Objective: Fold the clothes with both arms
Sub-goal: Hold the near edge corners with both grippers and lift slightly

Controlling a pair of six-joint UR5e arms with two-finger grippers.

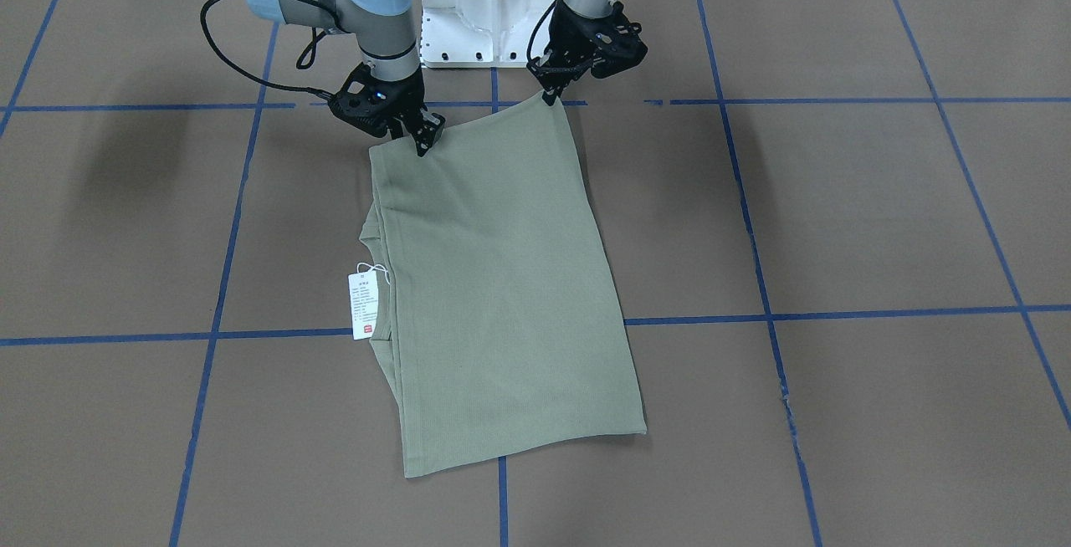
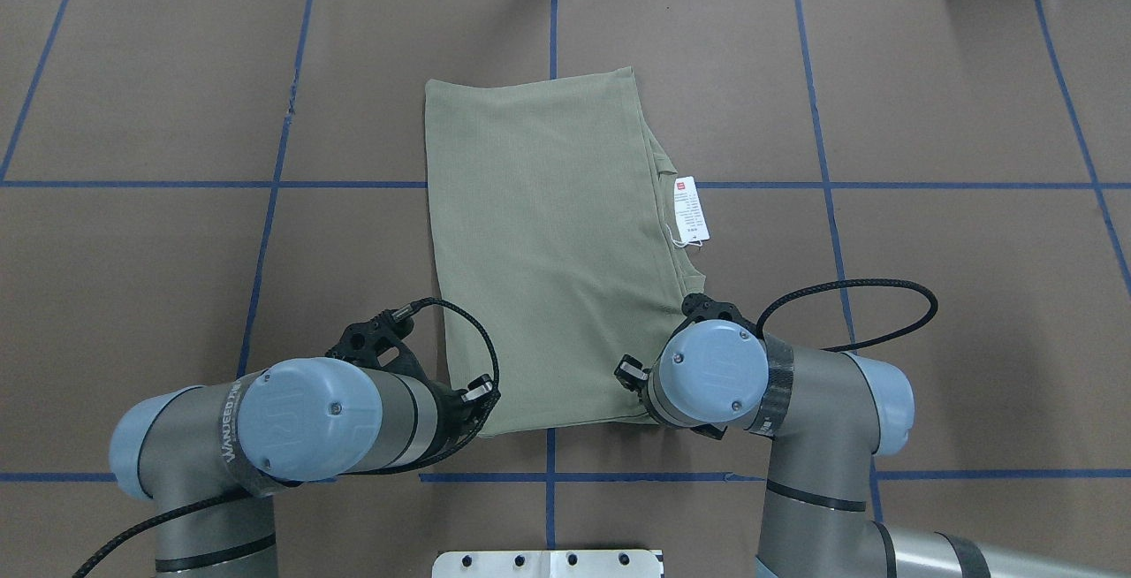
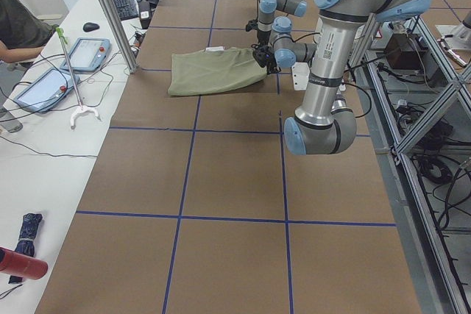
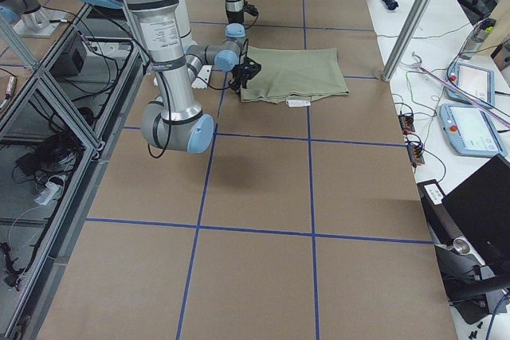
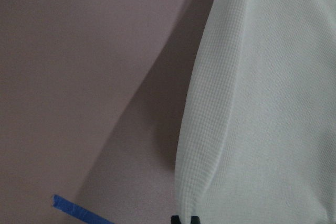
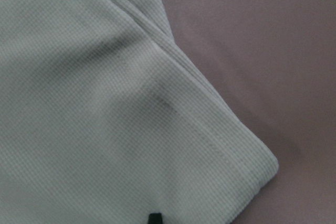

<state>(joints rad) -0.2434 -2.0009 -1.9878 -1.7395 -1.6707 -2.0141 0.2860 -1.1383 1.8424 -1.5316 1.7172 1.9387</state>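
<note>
The pale sage-green shirt (image 1: 502, 279) lies folded into a long rectangle on the brown table, and it also shows in the overhead view (image 2: 548, 242). Its white hang tag (image 1: 363, 304) sticks out from one long side. My left gripper (image 1: 552, 97) is shut on the shirt's corner nearest the robot and holds it slightly raised. My right gripper (image 1: 422, 142) is closing on the other near corner. In the left wrist view the knit edge (image 5: 262, 103) hangs above the table. The right wrist view shows layered hems (image 6: 157, 98).
The white pedestal base (image 1: 492, 12) stands just behind the held edge. Blue tape lines (image 1: 837, 313) grid the brown table cover. Operator desks with tablets (image 3: 44, 86) and a metal post (image 3: 110, 12) line the far side.
</note>
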